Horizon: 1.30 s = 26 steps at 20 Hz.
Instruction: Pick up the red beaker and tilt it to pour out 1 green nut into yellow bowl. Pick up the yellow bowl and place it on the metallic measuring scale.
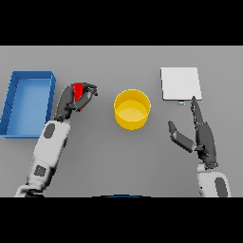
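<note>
The red beaker [79, 90] shows only in part, wrapped by the curled fingers of my left hand [72, 100], which holds it left of the yellow bowl [132, 109]. The bowl stands upright in the middle of the table; I see no green nut inside it or elsewhere. The metallic measuring scale [180, 83] is a pale square plate at the back right. My right hand [201, 135] rests open to the right of the bowl, just below the scale, fingers straight and pointing away, thumb spread toward the bowl.
A blue rectangular bin [14, 102] lies at the far left, close beside my left forearm. Bare grey table separates the bowl from both hands.
</note>
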Tool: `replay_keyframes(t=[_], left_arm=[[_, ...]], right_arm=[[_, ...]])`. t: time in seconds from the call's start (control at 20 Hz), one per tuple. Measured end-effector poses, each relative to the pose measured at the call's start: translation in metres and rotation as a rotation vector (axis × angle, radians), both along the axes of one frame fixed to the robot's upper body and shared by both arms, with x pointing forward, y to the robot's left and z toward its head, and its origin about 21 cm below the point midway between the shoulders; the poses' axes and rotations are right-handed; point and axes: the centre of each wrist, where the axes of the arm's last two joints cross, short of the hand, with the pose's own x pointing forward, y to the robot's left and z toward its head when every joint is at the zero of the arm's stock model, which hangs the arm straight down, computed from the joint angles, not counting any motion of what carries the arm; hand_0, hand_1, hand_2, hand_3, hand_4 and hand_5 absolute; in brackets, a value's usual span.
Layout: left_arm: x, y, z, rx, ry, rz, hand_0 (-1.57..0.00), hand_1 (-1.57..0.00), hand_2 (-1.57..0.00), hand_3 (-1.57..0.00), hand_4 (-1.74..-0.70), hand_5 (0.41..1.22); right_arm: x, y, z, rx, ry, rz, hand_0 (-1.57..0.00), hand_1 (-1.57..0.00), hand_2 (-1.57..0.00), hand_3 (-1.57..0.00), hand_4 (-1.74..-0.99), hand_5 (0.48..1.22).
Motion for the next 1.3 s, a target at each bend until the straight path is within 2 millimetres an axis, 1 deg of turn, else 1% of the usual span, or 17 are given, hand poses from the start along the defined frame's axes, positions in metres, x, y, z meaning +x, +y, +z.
replay_keyframes(t=[0.05,0.1,0.15,0.2,0.25,0.4,0.55,0.6,0.7,0.8,0.85,0.95,1.1,1.15,1.2,1.25,1.3], left_arm=[[-0.001,0.001,-0.001,-0.012,-0.002,0.003,-1.38,-1.39,-1.40,-1.33,-1.51,1.162],[-0.001,-0.003,-0.002,-0.012,-0.005,0.001,-1.42,-1.42,-1.43,-1.38,-1.55,1.159],[-0.002,-0.006,-0.002,-0.015,-0.010,0.011,-1.45,-1.45,-1.46,-1.41,-1.59,1.151],[-0.003,-0.003,-0.003,-0.036,-0.022,0.022,-1.47,-1.48,-1.48,-1.45,-1.62,1.140],[-0.005,-0.005,-0.003,-0.058,-0.047,0.028,-1.49,-1.50,-1.50,-1.47,-1.64,1.132],[0.001,-0.005,0.014,-0.106,-0.103,0.058,-1.53,-1.53,-1.53,-1.52,-1.69,1.118],[0.001,-0.005,0.032,-0.073,-0.153,0.044,-1.55,-1.55,-1.55,-1.54,-1.72,1.114],[0.002,-0.004,0.039,-0.037,-0.163,0.032,-1.55,-1.56,-1.56,-1.55,-1.72,1.114],[0.003,-0.007,0.054,0.057,-0.187,-0.024,-1.56,-1.56,-1.56,-1.56,-1.73,1.121],[0.004,-0.012,0.071,0.185,-0.171,-0.081,-1.56,-1.56,-1.56,-1.56,-1.73,1.125],[0.004,-0.016,0.076,0.234,-0.168,-0.105,-1.56,-1.56,-1.56,-1.56,-1.73,1.122],[0.005,-0.024,0.081,0.304,-0.151,-0.132,-1.56,-1.56,-1.56,-1.56,-1.73,1.112],[0.009,-0.039,0.081,0.377,-0.133,-0.152,-1.57,-1.57,-1.57,-1.56,-1.73,1.114],[0.012,-0.042,0.085,0.420,-0.133,-0.154,-1.57,-1.57,-1.57,-1.57,-1.74,1.117],[0.013,-0.044,0.087,0.490,-0.139,-0.161,-1.57,-1.57,-1.57,-1.57,-1.74,1.128],[0.015,-0.045,0.090,0.560,-0.150,-0.164,-1.57,-1.57,-1.57,-1.57,-1.74,1.131],[0.019,-0.048,0.094,0.643,-0.149,-0.169,-1.57,-1.57,-1.57,-1.57,-1.74,1.133]], right_arm=[[0.001,0.001,-0.001,0.002,0.005,-0.003,0.00,0.00,0.00,0.00,-1.257,0.645],[0.002,0.004,0.001,-0.002,0.000,0.000,0.00,0.00,0.00,0.00,-1.258,0.644],[0.003,0.000,0.004,0.003,0.001,-0.002,0.00,0.00,0.00,0.00,-1.257,0.643],[-0.001,0.002,0.000,0.003,0.018,0.000,0.00,0.00,0.00,0.00,-1.260,0.643],[-0.001,0.002,0.001,0.008,0.015,0.004,0.00,0.00,0.00,0.00,-1.262,0.646],[-0.003,-0.003,0.004,-0.008,0.000,-0.001,0.00,0.00,0.00,0.00,-1.259,0.647],[-0.001,0.002,0.001,-0.015,-0.006,0.004,0.00,0.00,0.00,0.00,-1.263,0.654],[-0.002,0.001,-0.001,-0.020,-0.001,0.003,0.00,0.00,0.00,0.00,-1.262,0.658],[0.000,0.004,0.003,-0.024,-0.016,0.019,0.00,0.00,0.00,0.00,-1.257,0.663],[0.000,0.003,0.003,-0.037,-0.009,0.014,0.00,0.00,0.00,0.00,-1.256,0.671],[0.001,0.000,0.003,-0.047,-0.006,0.002,0.00,0.00,0.00,0.00,-1.256,0.674],[0.003,-0.002,0.003,-0.047,0.004,-0.001,0.00,0.00,0.00,0.00,-1.256,0.678],[-0.002,0.004,0.000,-0.036,0.008,0.010,0.00,0.00,0.00,0.00,-1.254,0.680],[0.000,0.003,0.001,-0.042,0.020,0.004,0.00,0.00,0.00,0.00,-1.255,0.681],[-0.003,0.004,0.000,-0.042,0.006,0.008,0.00,0.00,0.00,0.00,-1.254,0.683],[0.000,0.001,0.003,-0.040,0.005,0.004,0.00,0.00,0.00,0.00,-1.252,0.685],[0.000,0.004,0.004,-0.036,0.015,0.008,0.00,0.00,0.00,0.00,-1.254,0.687]])
